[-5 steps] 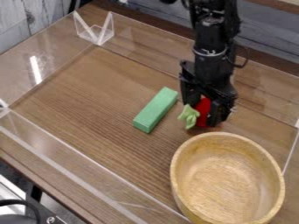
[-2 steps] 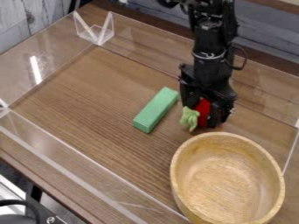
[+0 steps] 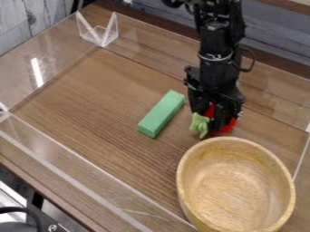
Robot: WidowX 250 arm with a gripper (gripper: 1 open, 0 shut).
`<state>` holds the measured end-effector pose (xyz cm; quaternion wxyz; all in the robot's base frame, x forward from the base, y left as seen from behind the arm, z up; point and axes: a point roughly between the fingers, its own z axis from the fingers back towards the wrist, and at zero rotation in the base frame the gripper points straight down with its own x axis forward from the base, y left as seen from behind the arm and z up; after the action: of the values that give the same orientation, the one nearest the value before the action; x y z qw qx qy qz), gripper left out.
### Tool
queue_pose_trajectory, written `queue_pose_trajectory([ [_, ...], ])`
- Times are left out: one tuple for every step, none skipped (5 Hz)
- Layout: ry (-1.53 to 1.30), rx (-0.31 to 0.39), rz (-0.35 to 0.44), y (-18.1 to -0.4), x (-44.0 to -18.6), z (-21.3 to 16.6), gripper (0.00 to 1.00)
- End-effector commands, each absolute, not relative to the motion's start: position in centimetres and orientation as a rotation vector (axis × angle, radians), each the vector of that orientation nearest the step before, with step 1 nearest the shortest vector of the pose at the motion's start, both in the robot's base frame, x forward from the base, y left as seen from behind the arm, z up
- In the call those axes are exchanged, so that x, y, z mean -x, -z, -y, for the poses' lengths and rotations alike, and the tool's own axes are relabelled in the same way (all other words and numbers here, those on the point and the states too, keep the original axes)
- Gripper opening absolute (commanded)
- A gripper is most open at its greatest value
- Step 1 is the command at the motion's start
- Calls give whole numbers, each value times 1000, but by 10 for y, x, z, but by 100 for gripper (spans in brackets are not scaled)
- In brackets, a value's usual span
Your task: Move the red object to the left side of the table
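The red object (image 3: 215, 114), a small red strawberry toy with a light green leafy cap, lies right of centre on the brown wood-grain table (image 3: 97, 95). My gripper (image 3: 213, 111) points straight down over it. Its black fingers have drawn in against the red body from both sides, and the tips reach down to the tabletop. The leafy cap sticks out at the lower left of the fingers. The object rests on the wood, not lifted.
A green rectangular block (image 3: 161, 113) lies just left of the gripper. A round wooden bowl (image 3: 184, 172) sits at the front right, close below the gripper. Low clear acrylic walls (image 3: 43, 56) edge the table, with a clear folded stand (image 3: 97, 32) at the back left.
The fingers have narrowed from wide open to closed against the red object. The arm stayed in place, and the object has shifted slightly.
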<state>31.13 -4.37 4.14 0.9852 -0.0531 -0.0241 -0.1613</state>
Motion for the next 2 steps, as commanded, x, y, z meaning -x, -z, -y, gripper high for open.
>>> queue_pose_trajectory([
  [320,104,118,-61,-321,42,0],
  [309,107,144,-75,-319,36,0],
])
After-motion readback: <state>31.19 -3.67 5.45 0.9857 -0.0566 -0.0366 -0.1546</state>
